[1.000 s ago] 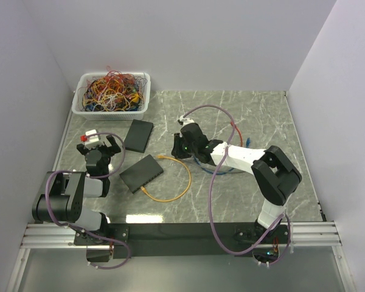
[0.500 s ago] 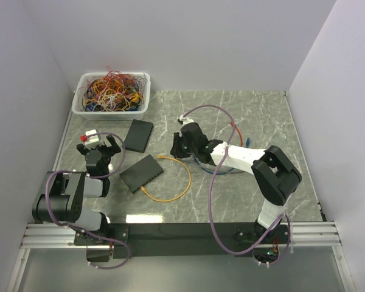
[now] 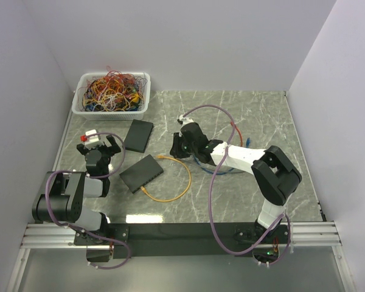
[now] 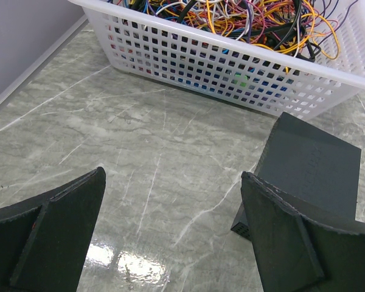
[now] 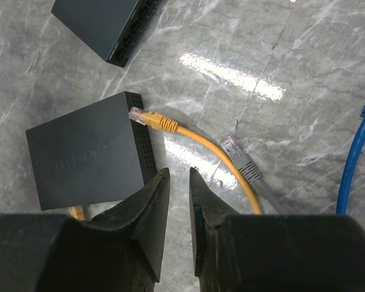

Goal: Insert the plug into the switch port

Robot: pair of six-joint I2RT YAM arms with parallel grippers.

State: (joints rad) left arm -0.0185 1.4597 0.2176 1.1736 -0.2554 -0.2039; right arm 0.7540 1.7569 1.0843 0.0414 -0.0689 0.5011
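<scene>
The plug [image 5: 147,116] is raised off the marble bench [image 5: 280,55]. In the right wrist view its long axis runs almost left to right, and the clear tip points left at the upper right corner of the nearer switch [image 5: 85,159], a flat black box. The tip seems to touch that corner, though contact is hard to confirm. Its boot is yellow, and the yellow cable [image 5: 231,170] curves away behind it. The right claw [image 5: 177,176] hovers near the plug, its fingers nearly together and gripping nothing. The left claw [image 4: 173,182] gapes wide and empty near the cable basket [image 4: 231,67] and a second switch [image 4: 310,164].
</scene>
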